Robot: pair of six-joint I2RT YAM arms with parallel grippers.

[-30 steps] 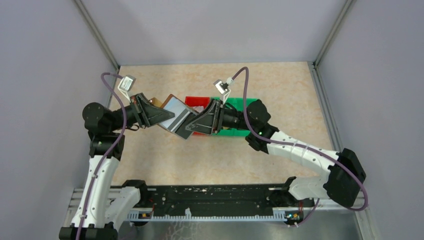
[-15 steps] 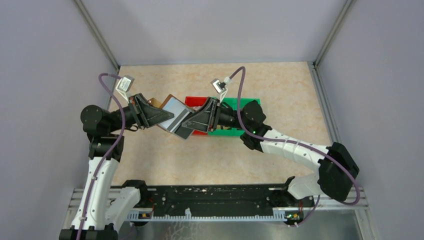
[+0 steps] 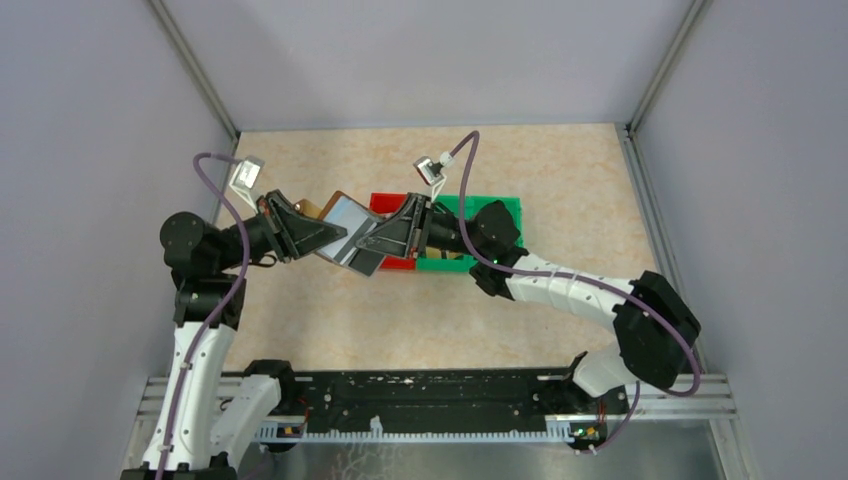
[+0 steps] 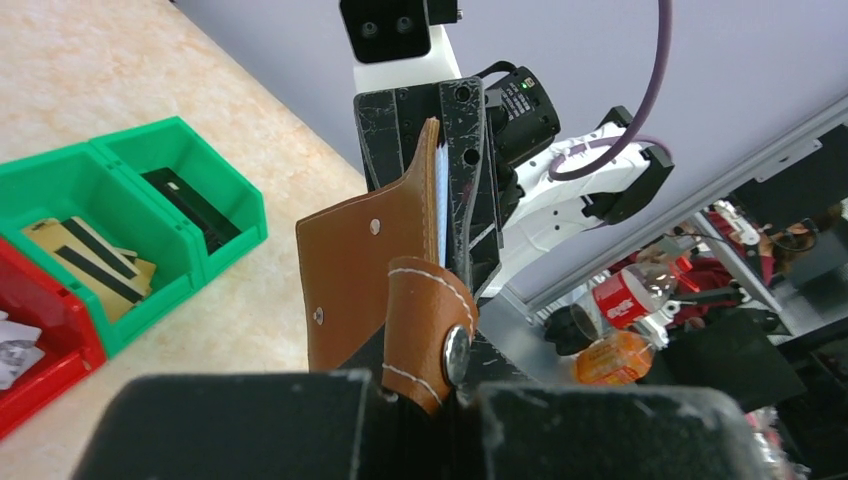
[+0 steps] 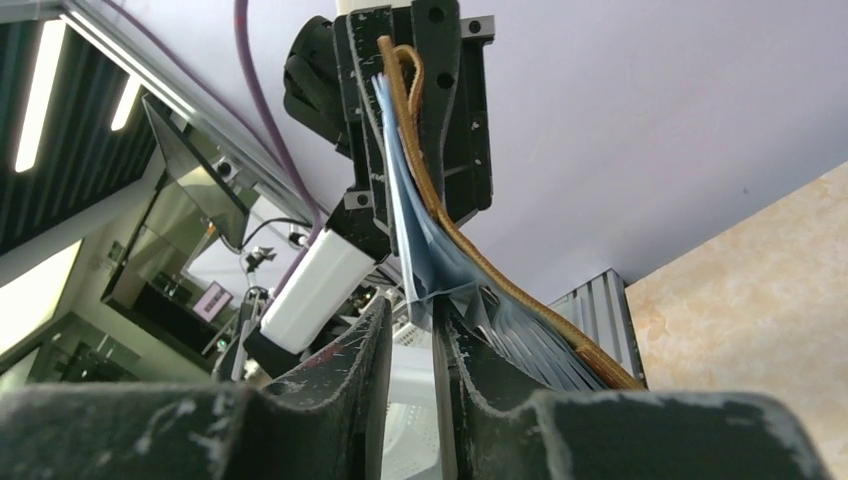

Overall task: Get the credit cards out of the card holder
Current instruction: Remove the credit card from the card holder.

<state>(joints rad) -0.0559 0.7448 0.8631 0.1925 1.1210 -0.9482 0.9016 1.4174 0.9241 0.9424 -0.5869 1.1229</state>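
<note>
The brown card holder (image 3: 343, 214) hangs open above the table, its pale grey-blue inside facing up. My left gripper (image 3: 328, 237) is shut on it near the snap tab (image 4: 432, 322); its brown back (image 4: 347, 268) is in the middle of the left wrist view. My right gripper (image 3: 376, 241) is at the holder's lower right edge. In the right wrist view its fingers (image 5: 365, 362) stand narrowly apart, and the edge of a blue pocket (image 5: 418, 262) reaches between the tips. Gold credit cards with dark stripes (image 4: 88, 256) and a dark card (image 4: 190, 205) lie in the green bin (image 4: 215, 245).
A red bin (image 3: 394, 203) and the green bin (image 3: 500, 207) stand side by side behind the right gripper. Whitish paper scraps (image 4: 15, 352) lie in the red bin (image 4: 55, 372). Grey walls enclose the beige table (image 3: 560, 170) on three sides.
My right arm has pushed left, bringing its gripper closer onto the holder's lower edge. My left gripper has kept hold of the holder and barely moved.
</note>
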